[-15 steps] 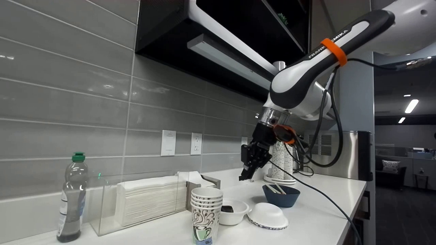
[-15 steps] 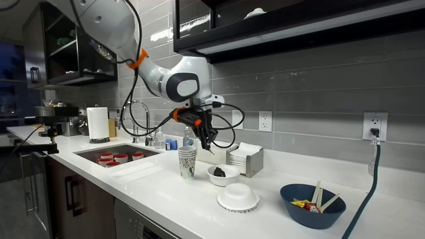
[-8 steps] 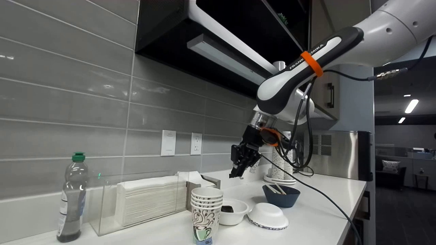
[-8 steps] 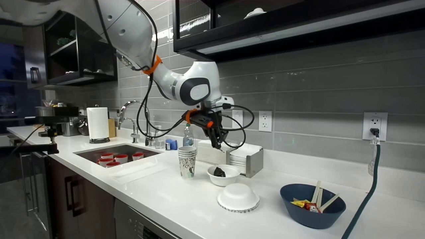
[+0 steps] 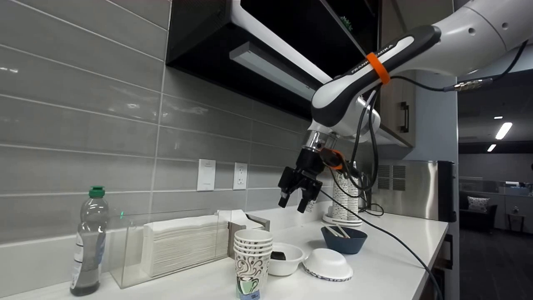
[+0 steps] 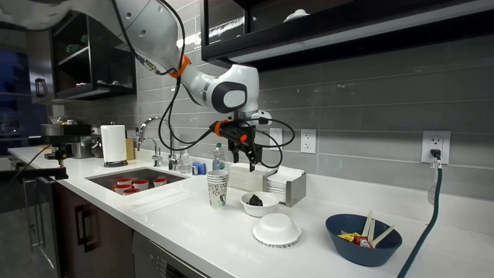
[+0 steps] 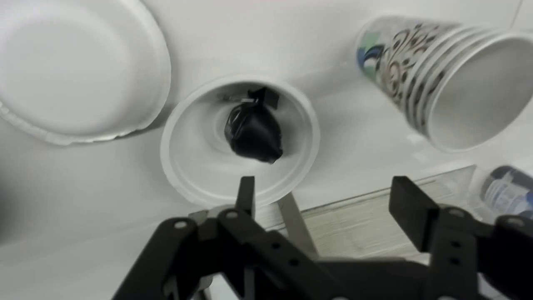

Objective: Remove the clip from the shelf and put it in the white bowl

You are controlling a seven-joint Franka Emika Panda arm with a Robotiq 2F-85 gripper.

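**Drop-off looks complete**

In an exterior view, the gripper (image 5: 292, 205) hangs over the counter (image 5: 383, 266), jaws spread with nothing between them, probably because the release is done. In an exterior view, the bowl (image 6: 259, 211) stands upright roughly beneath it, well below the shelf (image 6: 328, 29), apparently set there to catch the drop. In the wrist view, what seems to be the clip (image 7: 266, 98), small, black, boxy, with a thin metallic glint, lies in the bowl against a shiny dark lump (image 7: 256, 137).

Arm (image 5: 402, 56) is cased in wht. w/ blk. panels (image 5: 429, 33); "FRANK…" lettering (image 5: 384, 50) is partly covered by an orange band (image 5: 378, 68). Blk. cables (image 6: 183, 40) are looped alongside. Gripper (image 7: 323, 196) is finished in blk., w/ rnd. screw heads (image 7: 232, 215) exposed.
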